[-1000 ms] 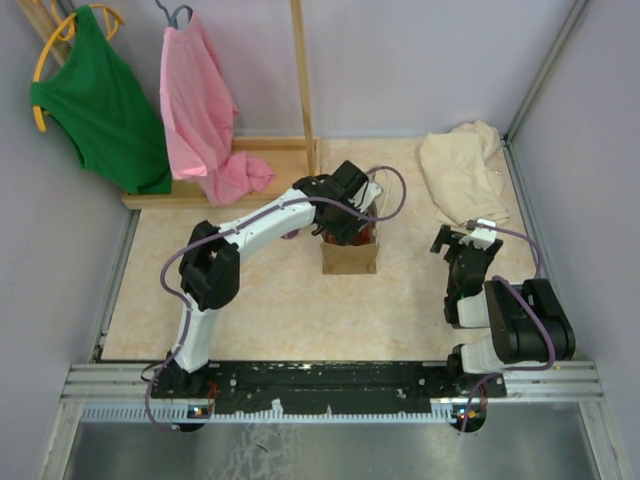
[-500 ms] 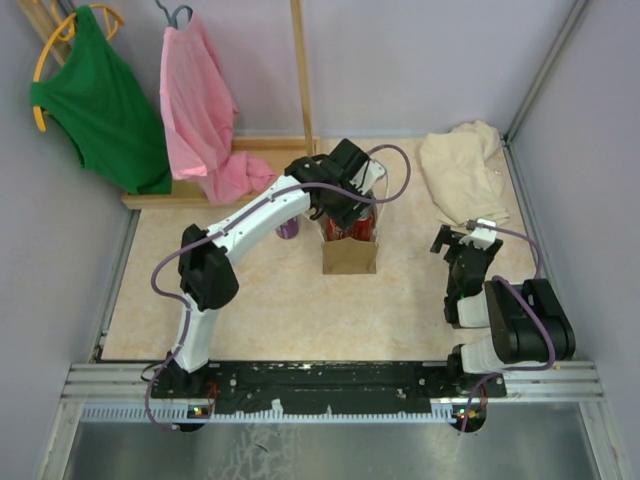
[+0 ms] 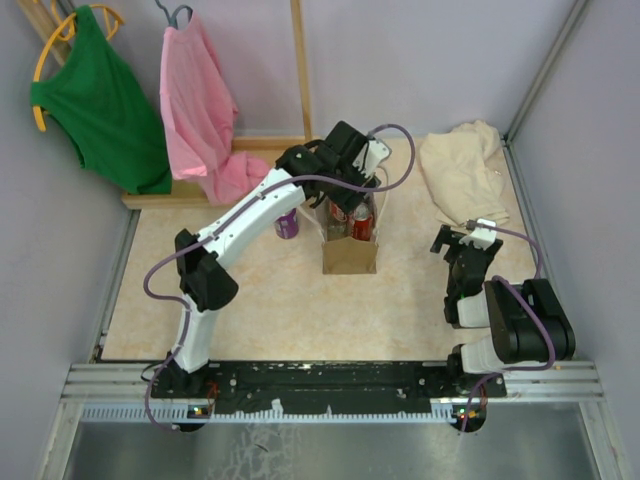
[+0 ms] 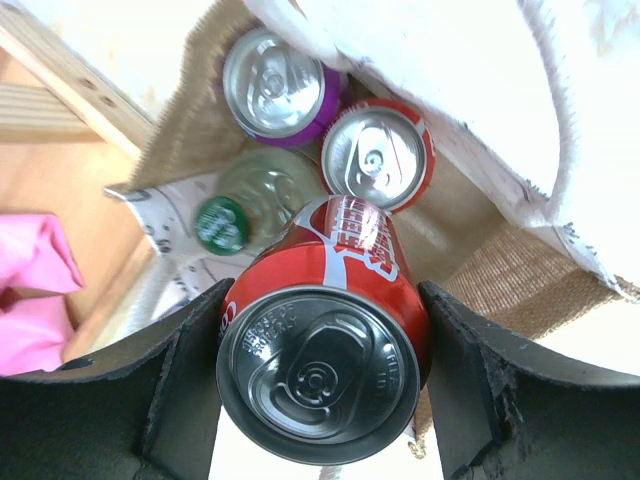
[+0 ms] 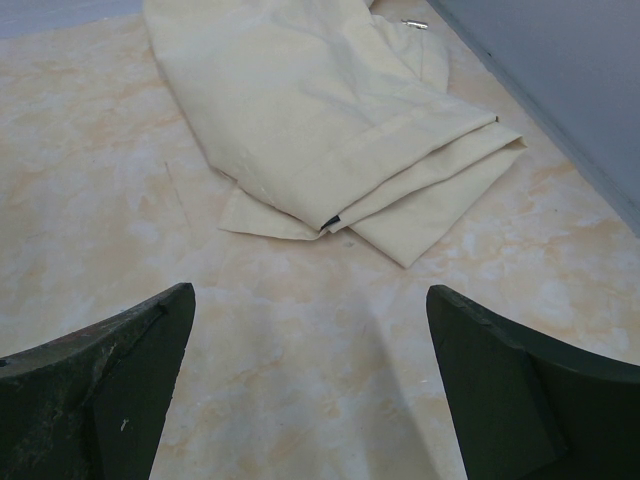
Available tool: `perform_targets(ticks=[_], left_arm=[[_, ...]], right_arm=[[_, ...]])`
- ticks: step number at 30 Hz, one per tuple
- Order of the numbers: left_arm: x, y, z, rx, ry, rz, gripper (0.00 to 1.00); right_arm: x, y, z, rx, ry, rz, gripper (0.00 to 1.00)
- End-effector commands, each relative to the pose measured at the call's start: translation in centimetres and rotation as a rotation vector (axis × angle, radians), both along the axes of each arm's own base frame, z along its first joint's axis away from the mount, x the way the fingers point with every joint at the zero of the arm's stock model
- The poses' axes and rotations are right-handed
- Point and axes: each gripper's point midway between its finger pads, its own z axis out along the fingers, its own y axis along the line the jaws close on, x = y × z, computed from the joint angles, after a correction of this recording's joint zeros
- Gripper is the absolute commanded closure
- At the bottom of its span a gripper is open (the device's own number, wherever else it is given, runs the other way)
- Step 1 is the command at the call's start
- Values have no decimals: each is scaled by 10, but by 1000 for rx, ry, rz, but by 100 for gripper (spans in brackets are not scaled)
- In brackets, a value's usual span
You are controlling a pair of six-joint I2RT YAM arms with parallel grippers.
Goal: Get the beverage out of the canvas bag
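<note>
Marbled tabletop (image 3: 260, 290) sits under the bag (image 4: 500, 270), which is directly beneath your left gripper (image 4: 325, 340). It pinches the red can (image 4: 325, 390) at about the bag's mouth. Slick metal could slip onto the second can (image 4: 378, 155) below, and the white handle (image 4: 450, 90) beside the fingers could snag. Your right gripper (image 5: 310, 380) is spread wide, well away.

Your marbled beige tabletop (image 3: 270, 300), canvas bag (image 3: 349, 257) standing upright mid-table, purple can (image 3: 287, 224) near its left, folded cream cloth (image 3: 462, 170) far right, wooden rack base (image 3: 290, 150) at the back.

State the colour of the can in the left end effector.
The can is red; clearest in left wrist view.
</note>
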Motion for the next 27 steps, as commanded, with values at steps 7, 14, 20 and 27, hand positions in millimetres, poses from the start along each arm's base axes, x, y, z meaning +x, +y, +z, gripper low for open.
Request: perform_targets(ticks=[7, 14, 20, 27], left_arm=[[17, 7, 80, -102, -205, 37, 100], [34, 28, 109, -148, -289, 115, 100], [41, 48, 140, -203, -365, 169, 100], [41, 73, 160, -223, -394, 207, 100]], right_arm=[[10, 0, 18, -11, -60, -8, 1], [10, 0, 19, -11, -62, -8, 1], [10, 0, 19, -12, -61, -8, 1], [10, -1, 19, -11, -62, -8, 1]])
